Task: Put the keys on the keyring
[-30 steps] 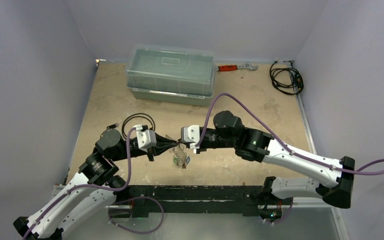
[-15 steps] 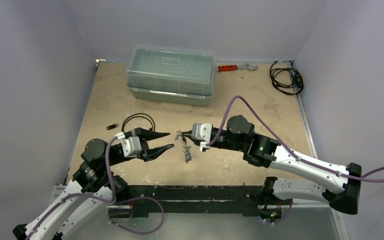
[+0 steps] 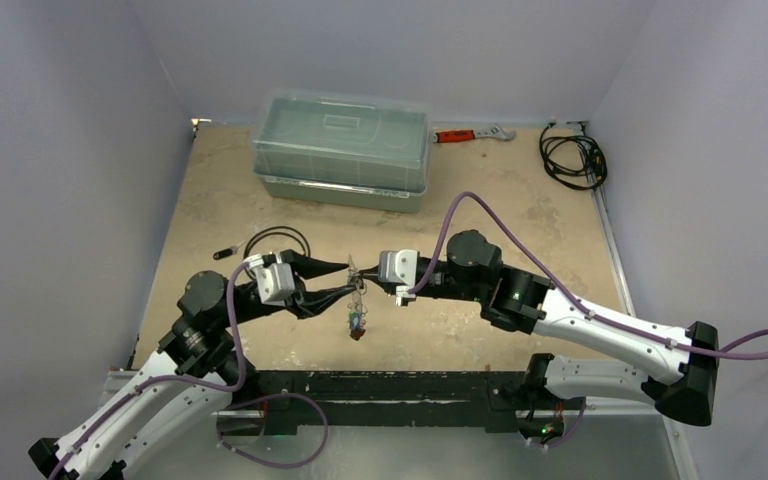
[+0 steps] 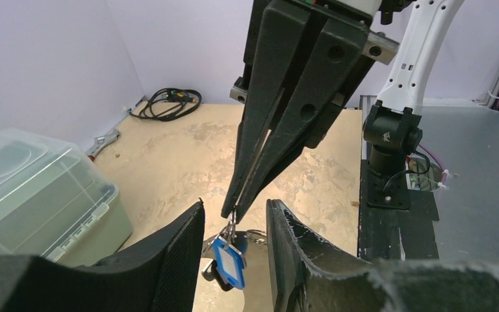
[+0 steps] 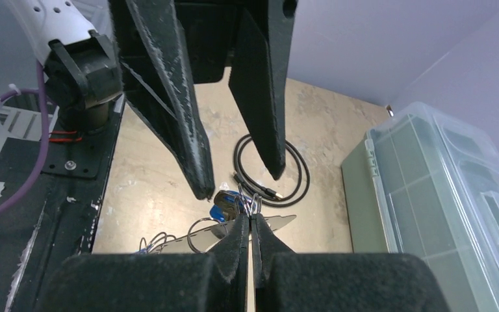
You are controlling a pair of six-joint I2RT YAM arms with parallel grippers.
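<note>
Keys [image 4: 229, 260] hang straight down from the keyring [image 5: 211, 242], which our right gripper [image 4: 232, 209] pinches tight; our left gripper [image 4: 234, 244], with fingers partly open, sits around them.

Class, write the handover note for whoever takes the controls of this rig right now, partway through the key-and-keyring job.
Left gripper: open, jaws either side of the hanging keys, gripping nothing.
Right gripper: shut on the keyring, held in the air.
Keys: bunched, dangling just below the right jaws; one blue tag shows.
Done: keyring lifted, keys appear to hang from it.
Left: I cannot tell whether every key is threaded; check before letting go.
</note>
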